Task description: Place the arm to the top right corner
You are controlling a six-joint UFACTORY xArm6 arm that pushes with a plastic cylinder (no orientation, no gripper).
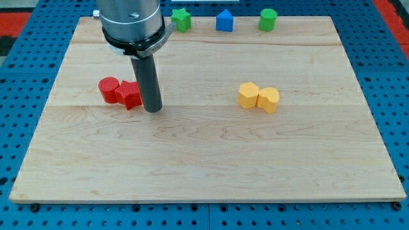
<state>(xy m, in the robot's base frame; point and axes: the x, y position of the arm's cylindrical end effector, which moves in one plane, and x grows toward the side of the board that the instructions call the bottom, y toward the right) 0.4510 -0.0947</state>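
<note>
Pale wooden board [211, 160] fills the view on blue pegboard [19, 38]. Left of centre, my tip [153, 110] touches the red star block [130, 94]; jawless rod. Top-right corner holds only the green cylinder [268, 20].

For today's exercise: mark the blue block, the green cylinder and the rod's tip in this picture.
blue block [223, 22], camera view, on its front face.
green cylinder [268, 20], camera view, on its curved side.
my tip [153, 110], camera view, at the rod's very end, just right of the red blocks [120, 91].
</note>
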